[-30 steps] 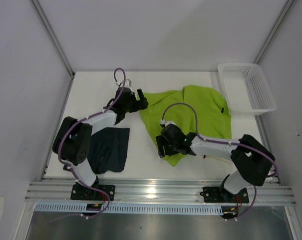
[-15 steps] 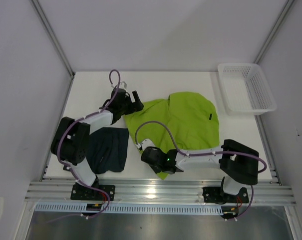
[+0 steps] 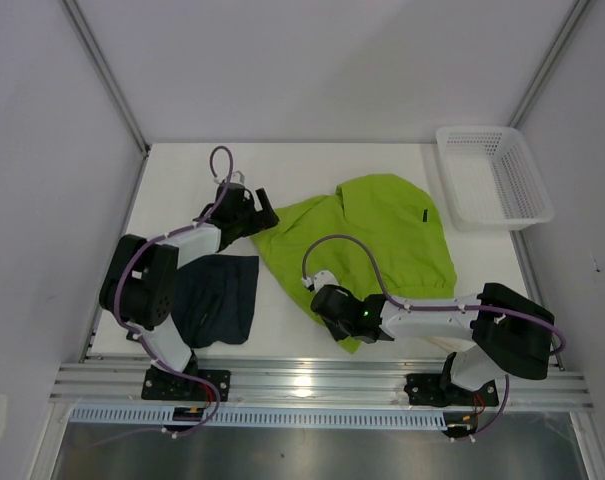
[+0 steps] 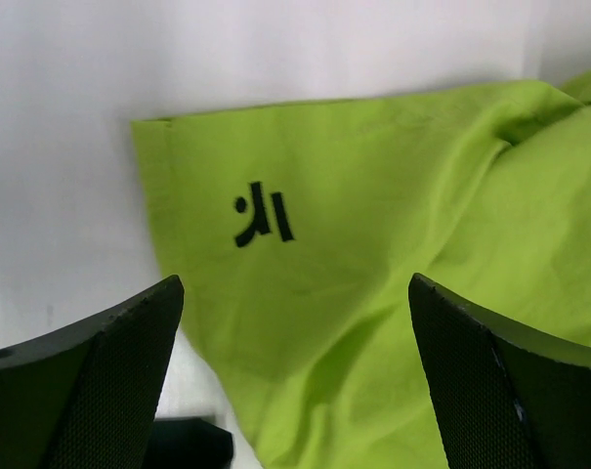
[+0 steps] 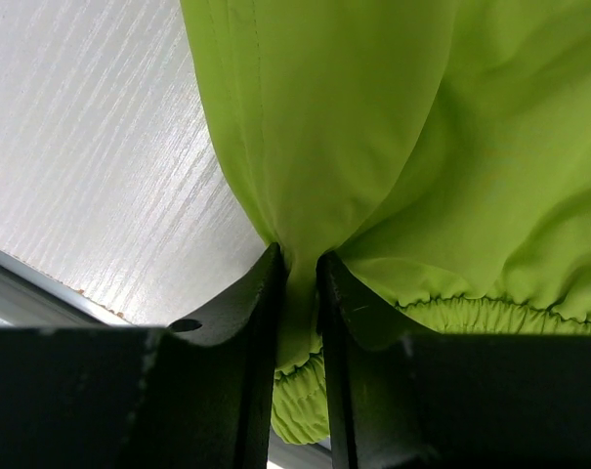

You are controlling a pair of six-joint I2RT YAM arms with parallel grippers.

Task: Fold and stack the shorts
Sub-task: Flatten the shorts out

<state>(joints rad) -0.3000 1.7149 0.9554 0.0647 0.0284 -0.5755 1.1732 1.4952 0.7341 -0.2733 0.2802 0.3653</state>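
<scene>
Much bare table beyond green shorts

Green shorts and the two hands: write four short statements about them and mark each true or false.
1. The right hand is shut on a fold of the green shorts. True.
2. The left hand grips the green shorts. False: it stands wide open over a corner of them.
3. The dark shorts lie on top of the green pair. False: they lie apart on the table, left of the green pair.
4. A black logo shows on the green fabric in the left wrist view. True.
</scene>
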